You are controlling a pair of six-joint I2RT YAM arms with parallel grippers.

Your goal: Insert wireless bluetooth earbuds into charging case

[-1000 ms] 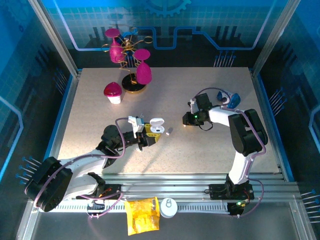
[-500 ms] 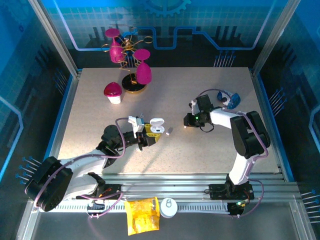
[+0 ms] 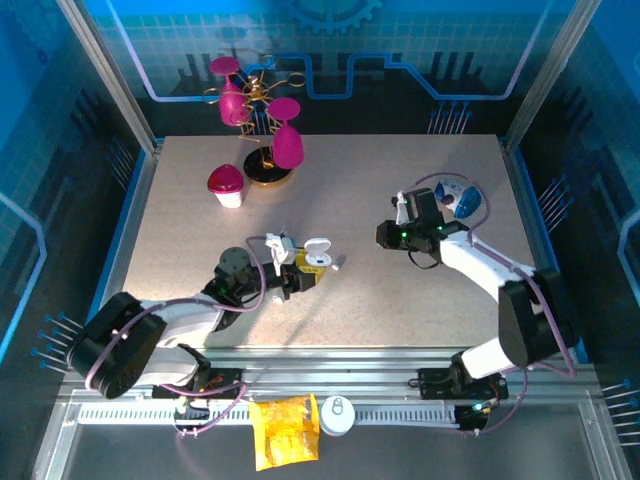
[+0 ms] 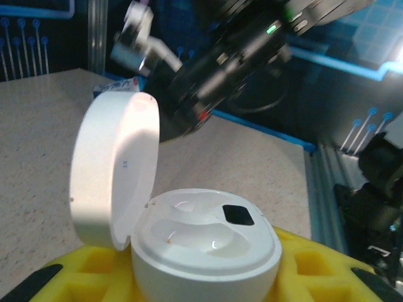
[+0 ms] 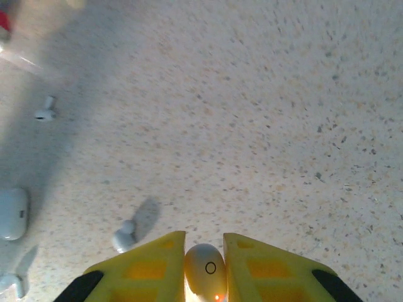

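Left end effector [image 3: 300,275]: clenched on the base of the charging case [image 4: 206,248], near the middle of the worktop [image 5: 283,94], with the lid [image 4: 113,173] swung open.
Case sockets: both look empty, so nothing is seated yet.
Right end effector [image 5: 204,244]: clenched on one held earbud [image 5: 204,267], above the worktop, right of the case and apart from it.
Loose earbuds: one [image 5: 124,237] lies below, another [image 5: 44,111] farther off.
Progress: early, judging by this; carrying over, seating and the remaining earbuds are left.

Speckled beige table [image 3: 400,180] within blue-lit, circuit-patterned enclosure walls [image 3: 420,40]
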